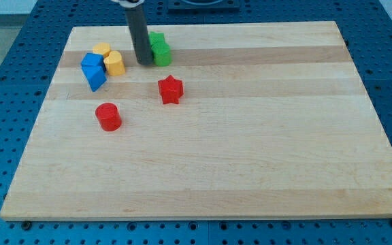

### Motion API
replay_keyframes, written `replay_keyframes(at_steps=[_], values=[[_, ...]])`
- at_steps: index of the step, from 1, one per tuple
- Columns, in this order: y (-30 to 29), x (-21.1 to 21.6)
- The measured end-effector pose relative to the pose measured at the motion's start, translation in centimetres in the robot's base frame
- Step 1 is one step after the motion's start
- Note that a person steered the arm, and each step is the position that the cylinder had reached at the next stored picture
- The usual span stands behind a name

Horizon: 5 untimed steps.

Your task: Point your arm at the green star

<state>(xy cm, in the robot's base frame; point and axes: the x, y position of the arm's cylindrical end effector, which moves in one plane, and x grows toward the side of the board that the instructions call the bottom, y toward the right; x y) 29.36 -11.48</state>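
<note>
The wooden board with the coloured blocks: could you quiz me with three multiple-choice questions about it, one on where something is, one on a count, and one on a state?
1. Where does my tip stand?
A. Just to the view's left of the green star
B. Beside the red cylinder
C. At the board's bottom right corner

2. How many red blocks are on the board?
A. One
B. Two
C. Four

3. How do the blue blocks and yellow blocks lie?
A. Scattered far apart
B. Stacked in a tower
C. Huddled together in one cluster

Answers:
1. A, since the dark rod ends right next to the green star, on its left side in the view.
2. B, as only the red cylinder and the red star are red.
3. C, because they sit against one another near the view's top left.
</note>
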Motion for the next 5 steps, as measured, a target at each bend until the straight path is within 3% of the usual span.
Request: replay_keyframes(at_steps=[3, 5], values=[[-0.8, -0.1], [-2.6, -2.6]])
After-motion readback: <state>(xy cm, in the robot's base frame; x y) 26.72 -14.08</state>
